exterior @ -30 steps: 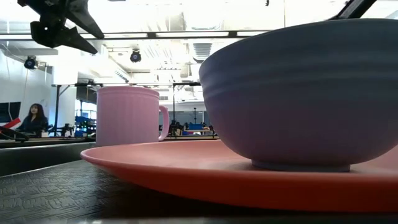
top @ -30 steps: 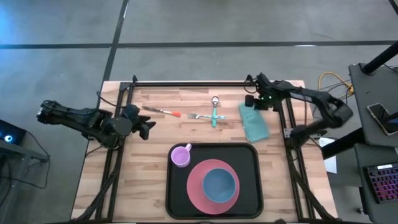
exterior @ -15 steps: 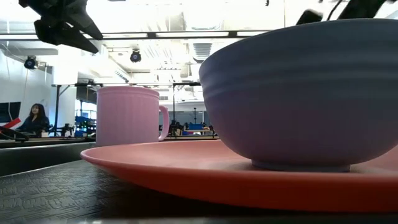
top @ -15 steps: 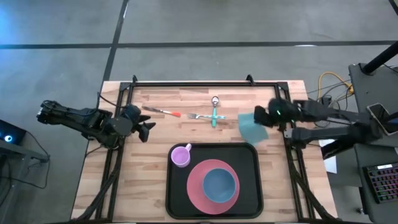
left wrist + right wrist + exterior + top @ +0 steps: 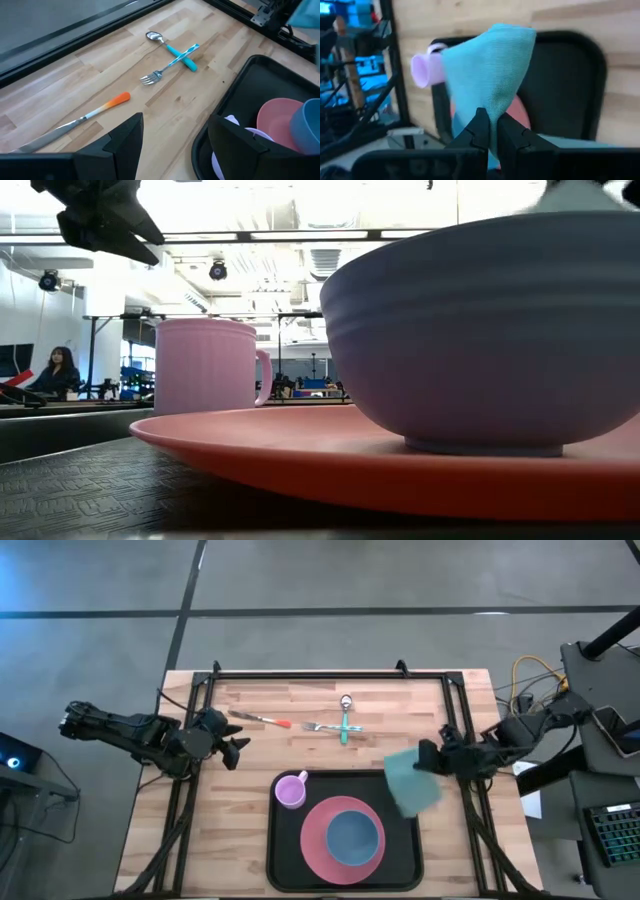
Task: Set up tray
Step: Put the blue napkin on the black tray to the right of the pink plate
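**A:** Holding a teal cloth [image 5: 409, 783] by one pinched fold, your right gripper [image 5: 432, 760] sits near the right edge of the counter, fingers clamped narrow on the fabric. The cloth hangs over the tray's [image 5: 282, 862] upper right corner. The black tray lies at the middle of the near edge, carrying a pink plate [image 5: 318, 846], a blue bowl [image 5: 353, 839] on the plate, and a small pink cup [image 5: 291, 790] in its upper left corner.

**B:** What can spoil it from here?

**A:** Mostly the cloth itself, I judge. You grip only a small fold, as the right wrist view shows [image 5: 490, 80], so the loose part can swing and drape onto the plate or bowl if you lower it too far inward. Release it too near the rim and it may lie half on the tray, half on the wood. A fast stop could also let the fabric slip from the fingers.

**B:** And the other arm?

**A:** Your left gripper [image 5: 236, 747] waits near the left edge, fingers half open and holding nothing. The orange-handled knife [image 5: 262, 719] lies toward the far edge just beyond it, and the fork [image 5: 324, 727] and the spoon [image 5: 345, 714] lie crossed at the middle of the far side. If you reach for them while the right arm is over the tray, the arms could crowd each other.
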`<action>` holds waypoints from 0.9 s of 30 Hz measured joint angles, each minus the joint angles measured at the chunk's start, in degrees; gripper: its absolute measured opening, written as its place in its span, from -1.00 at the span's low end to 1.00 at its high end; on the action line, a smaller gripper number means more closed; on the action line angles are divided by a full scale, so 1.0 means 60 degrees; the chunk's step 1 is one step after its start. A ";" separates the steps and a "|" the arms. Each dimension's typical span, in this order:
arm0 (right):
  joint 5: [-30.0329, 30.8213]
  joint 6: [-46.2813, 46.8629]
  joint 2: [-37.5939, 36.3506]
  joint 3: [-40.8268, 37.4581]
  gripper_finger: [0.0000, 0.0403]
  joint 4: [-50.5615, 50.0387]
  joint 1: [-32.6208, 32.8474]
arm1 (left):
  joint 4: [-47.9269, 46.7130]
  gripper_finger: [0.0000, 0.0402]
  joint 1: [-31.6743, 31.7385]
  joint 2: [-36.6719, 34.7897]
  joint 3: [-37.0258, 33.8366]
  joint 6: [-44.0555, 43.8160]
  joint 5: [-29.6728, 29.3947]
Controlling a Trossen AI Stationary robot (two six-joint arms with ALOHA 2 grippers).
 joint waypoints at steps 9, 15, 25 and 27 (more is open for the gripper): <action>-0.2255 0.1622 0.1262 -0.0229 -0.96 -0.0004 0.0345 | 0.0003 0.01 0.0000 0.0000 -0.0004 -0.0001 0.0000; -0.2052 0.1982 0.1278 -0.2517 -0.96 0.4796 0.0386 | 0.0003 0.01 0.0000 0.0000 -0.0006 -0.0001 0.0001; -0.2967 0.2604 0.2106 -0.4090 -0.94 0.5124 0.0080 | 0.0000 0.01 0.0000 0.0004 -0.0007 0.0001 0.0177; -0.2846 0.2608 0.2338 -0.4074 -0.94 0.4184 -0.0047 | 0.0000 0.01 0.0000 0.0007 -0.0007 -0.0002 0.0178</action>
